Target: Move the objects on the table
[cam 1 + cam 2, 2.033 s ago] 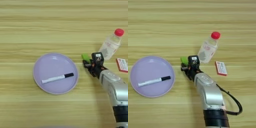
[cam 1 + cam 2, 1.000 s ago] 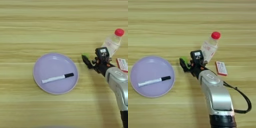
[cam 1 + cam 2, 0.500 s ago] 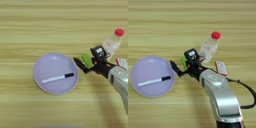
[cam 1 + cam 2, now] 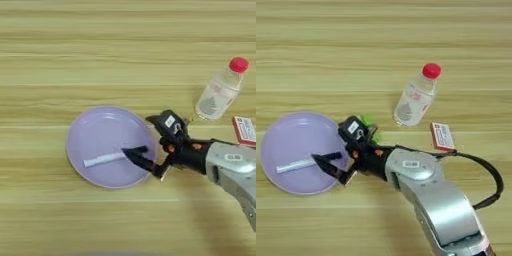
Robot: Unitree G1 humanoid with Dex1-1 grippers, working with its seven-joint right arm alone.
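The round lavender plate (image 4: 95, 135) lies left of centre on the table (image 4: 125, 60). On it rests the white marker (image 4: 102, 159), its black cap (image 4: 142, 149) pointing right. My right gripper (image 4: 137, 135) reaches over the plate's right rim, open, with its lower finger (image 4: 326, 164) beside the marker's cap and nothing held. The green block (image 4: 367, 120) peeks out behind the gripper's body, on the table by the plate's right edge; in the left eye view the gripper hides it. The clear red-capped bottle (image 4: 220, 90) lies tilted at the right, well clear of the gripper.
A small red and white box (image 4: 442, 136) lies right of the bottle's base, just behind my forearm (image 4: 426, 185). A black cable (image 4: 491, 175) loops off the forearm to the right.
My gripper has swung left from beside the green block to over the plate's right rim, near the marker's cap. The block, bottle, plate and marker have not moved.
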